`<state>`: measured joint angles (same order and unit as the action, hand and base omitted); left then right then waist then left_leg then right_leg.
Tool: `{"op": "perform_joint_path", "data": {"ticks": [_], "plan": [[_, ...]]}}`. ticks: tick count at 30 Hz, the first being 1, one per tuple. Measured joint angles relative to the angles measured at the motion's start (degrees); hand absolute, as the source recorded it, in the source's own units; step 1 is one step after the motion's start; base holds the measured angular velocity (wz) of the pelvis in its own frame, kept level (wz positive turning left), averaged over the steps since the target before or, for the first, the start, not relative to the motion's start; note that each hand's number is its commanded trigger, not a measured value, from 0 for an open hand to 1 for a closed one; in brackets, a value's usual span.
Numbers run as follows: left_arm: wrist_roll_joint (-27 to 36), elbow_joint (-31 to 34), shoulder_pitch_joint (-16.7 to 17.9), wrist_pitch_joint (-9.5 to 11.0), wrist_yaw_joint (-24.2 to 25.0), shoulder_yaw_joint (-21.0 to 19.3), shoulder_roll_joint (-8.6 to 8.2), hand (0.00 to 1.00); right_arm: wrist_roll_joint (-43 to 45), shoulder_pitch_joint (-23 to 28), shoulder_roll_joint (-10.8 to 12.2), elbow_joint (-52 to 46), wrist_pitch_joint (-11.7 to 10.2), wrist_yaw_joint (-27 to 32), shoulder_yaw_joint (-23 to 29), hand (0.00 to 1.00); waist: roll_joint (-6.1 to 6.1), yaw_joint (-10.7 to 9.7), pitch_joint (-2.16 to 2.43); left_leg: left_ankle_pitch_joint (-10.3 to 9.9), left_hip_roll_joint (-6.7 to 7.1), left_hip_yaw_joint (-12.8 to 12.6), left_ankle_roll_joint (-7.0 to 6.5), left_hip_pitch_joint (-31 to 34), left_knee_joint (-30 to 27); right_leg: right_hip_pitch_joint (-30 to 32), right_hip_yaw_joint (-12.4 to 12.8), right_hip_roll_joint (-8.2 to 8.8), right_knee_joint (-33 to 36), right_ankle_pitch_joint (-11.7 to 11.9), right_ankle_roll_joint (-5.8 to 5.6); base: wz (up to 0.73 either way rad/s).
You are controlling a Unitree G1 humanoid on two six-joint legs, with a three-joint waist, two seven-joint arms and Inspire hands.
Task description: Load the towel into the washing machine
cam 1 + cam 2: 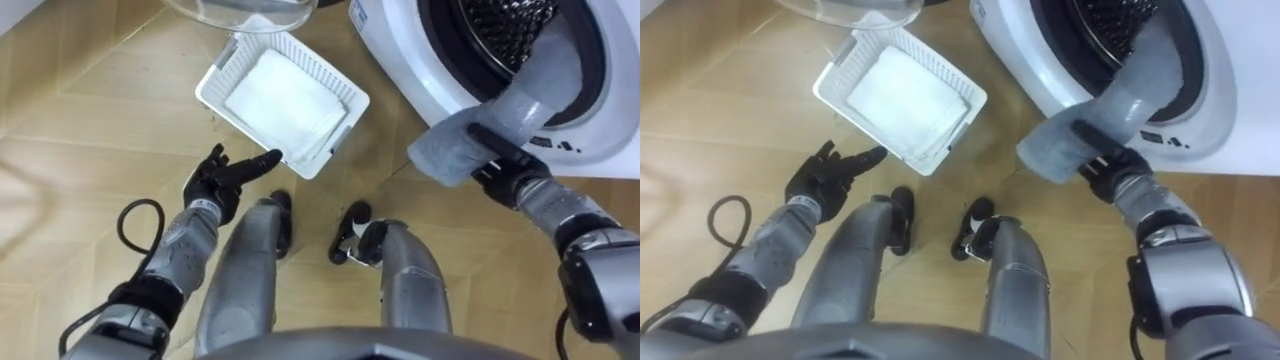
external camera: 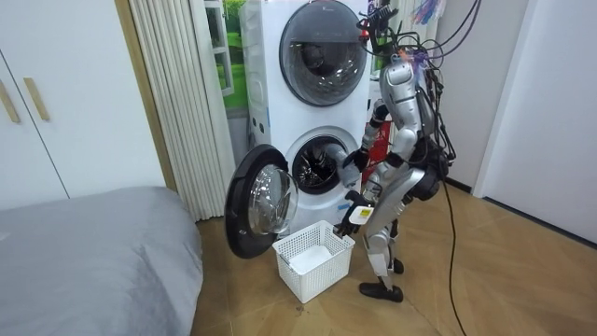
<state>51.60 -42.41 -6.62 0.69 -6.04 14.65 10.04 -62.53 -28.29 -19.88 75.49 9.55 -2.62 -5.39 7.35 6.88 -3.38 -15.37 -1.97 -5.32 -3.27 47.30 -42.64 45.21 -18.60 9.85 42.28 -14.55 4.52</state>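
Wooden floor (image 1: 80, 150) in a herringbone pattern, with a white washing machine (image 1: 395, 55) at the upper right of the eye views. Standing close before the machine, feet just behind a white slatted basket (image 1: 215, 75) on the floor.

Right robot hand (image 1: 505, 165): curled tight round the bunched lower end of a grey-blue towel (image 1: 515, 100). From that grip, up over the machine's front ring and into the mouth of the dark perforated drum (image 1: 505, 25), so half in and half out.

Left robot hand (image 1: 215, 180): low, near the basket's closest corner, loosely straight and pointing at it, holding nothing and not touching the rim. Inside the basket, a folded white cloth (image 1: 285, 100) lying flat on the bottom.

From the eye views alone: the grip, the towel's course and the cloth's folds. Of the door (image 1: 240, 12), just a curved glass edge at the top.

From the room view instead: the whole door (image 2: 259, 201) swung wide toward that view's left, a second machine (image 2: 322, 47) stacked on top with its door closed, a grey bed (image 2: 84, 243) at the lower left, a pale pleated curtain (image 2: 177, 103) beside the stack. Upright there, knees slightly bent, facing the open drum, with the basket at the feet.
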Motion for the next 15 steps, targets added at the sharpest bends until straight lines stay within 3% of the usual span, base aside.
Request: {"op": "perform_joint_path", "data": {"ticks": [3,6,9,12,15], "plan": [[0.05,1.75,0.66,-1.01,-0.07,-0.74,0.56,0.00,-4.86,-0.68,-0.34,0.00,2.04,0.06,0.00,1.00,1.37,0.74,0.03,0.03,0.04,-0.10,-0.07,0.62,-0.38,0.71,-0.02,0.26,0.54,-0.04,0.01,0.01],[0.17,3.09,1.67,-1.20,-0.76,-0.89,0.68,0.00,-7.22,-1.48,-1.07,0.00,2.96,0.25,0.06,1.00,1.57,0.71,0.03,0.13,0.06,-0.24,-0.29,1.11,-0.69,0.95,-0.33,0.58,0.87,-0.08,-0.03,0.06],[0.09,4.78,2.57,-1.18,-2.11,-1.31,1.55,0.00,-7.58,-2.11,-2.01,-1.86,4.40,1.62,0.44,1.00,3.01,0.13,-0.11,0.14,0.84,-0.97,-0.55,1.21,-0.82,1.84,0.01,2.01,2.91,-1.11,-0.20,0.11],[-0.07,6.88,3.23,-0.91,-3.61,-1.23,2.15,0.00,-7.80,-4.53,-2.49,-1.96,5.14,4.76,0.50,1.00,3.98,-0.53,-0.06,0.12,0.92,-0.97,-0.60,1.85,-1.50,2.38,-0.07,2.30,3.79,-1.52,-0.26,0.09],[-0.81,8.35,3.65,-0.79,-4.33,-1.31,1.82,0.00,-8.98,-6.88,-3.00,-2.27,5.42,7.65,1.29,1.00,4.10,-0.66,-0.09,-0.08,0.76,-0.97,-0.90,2.84,-2.63,3.24,-0.09,2.38,4.60,-1.64,-0.16,0.01]]}}
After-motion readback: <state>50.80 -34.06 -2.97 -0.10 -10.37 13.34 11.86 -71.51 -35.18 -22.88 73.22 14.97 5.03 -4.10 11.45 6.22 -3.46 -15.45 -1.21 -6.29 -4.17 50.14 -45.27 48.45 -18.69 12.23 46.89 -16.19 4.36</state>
